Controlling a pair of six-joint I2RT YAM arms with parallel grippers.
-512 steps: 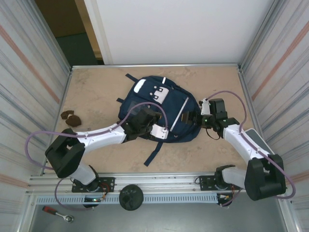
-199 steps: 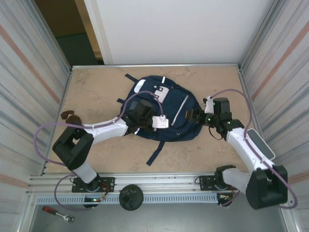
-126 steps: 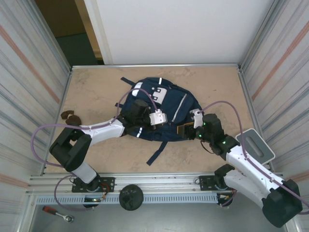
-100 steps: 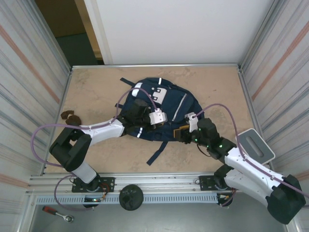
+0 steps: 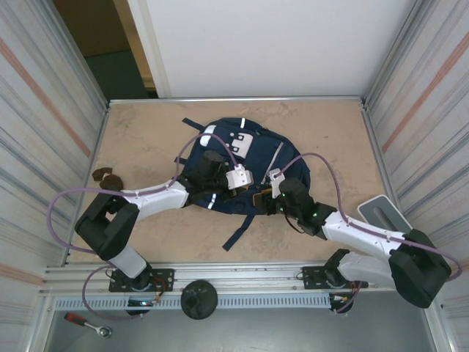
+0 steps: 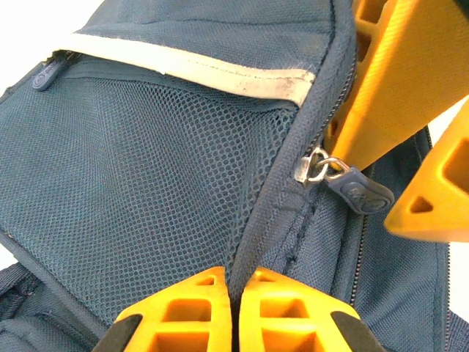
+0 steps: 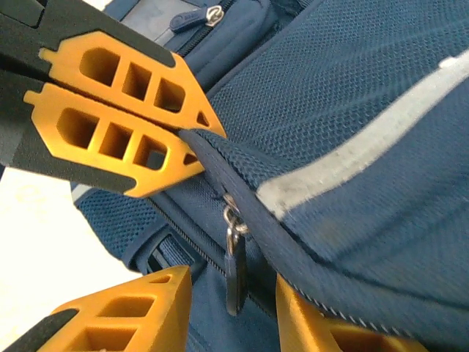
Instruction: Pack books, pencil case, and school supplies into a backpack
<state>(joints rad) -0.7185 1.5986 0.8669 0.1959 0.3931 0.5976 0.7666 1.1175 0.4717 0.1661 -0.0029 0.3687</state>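
At far left, the brown pieces (image 5: 106, 177) are unmoved. The left gripper (image 6: 234, 282) stays fully closed, pinching the backpack (image 5: 256, 154) seam just below the zipper pull (image 6: 359, 192). The backpack lies mid-table (image 5: 330, 132) (turned slightly since a second ago). The right gripper (image 7: 231, 293) has swung in from the bag's right side to its near edge. Its jaws, narrower than before, stand apart astride the pull, not clamping it.
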